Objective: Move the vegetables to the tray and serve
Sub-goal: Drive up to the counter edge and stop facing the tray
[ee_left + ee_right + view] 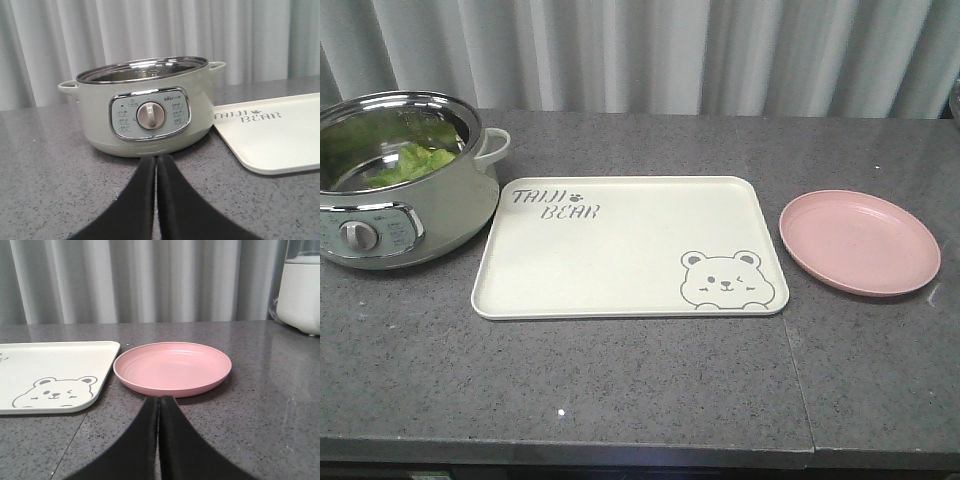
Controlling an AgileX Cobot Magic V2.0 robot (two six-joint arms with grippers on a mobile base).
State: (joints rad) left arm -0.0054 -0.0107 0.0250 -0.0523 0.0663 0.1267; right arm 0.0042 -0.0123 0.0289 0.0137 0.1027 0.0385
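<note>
Your left hand (pixel 156 161) is clenched: its two black fingers press flat against each other with nothing between them. It sits low over the grey speckled bench (pixel 620 390) and looks at the near side of the pot (pixel 145 95), straight at the round dial (pixel 151 116) in its chrome-framed panel. Your right hand (pixel 160 400) is clenched the same way, fingers together and holding nothing. It points at the pink plate (pixel 172 367) from the near side.

You will find the lettuce (pixel 415 160) inside the pot at the far left of the bench. It lies as a light green crinkled heap against the steel inner wall, which mirrors some of the green. From the left wrist view the pot's rim hides it.

The tray (pixel 620 250) lies flat in the middle of the bench, just right of the pot. You cannot tell whether its left edge touches the pot's base. Its "TAIJI BEAR" lettering is at the far left corner and the winking bear face at the near right corner. The pink plate lies just right of the tray, with a narrow strip of bench between them. A pleated grey curtain (pixel 650 50) hangs behind the bench. At the far right edge of the right wrist view stands a white appliance (pixel 300 290), only partly in view.
</note>
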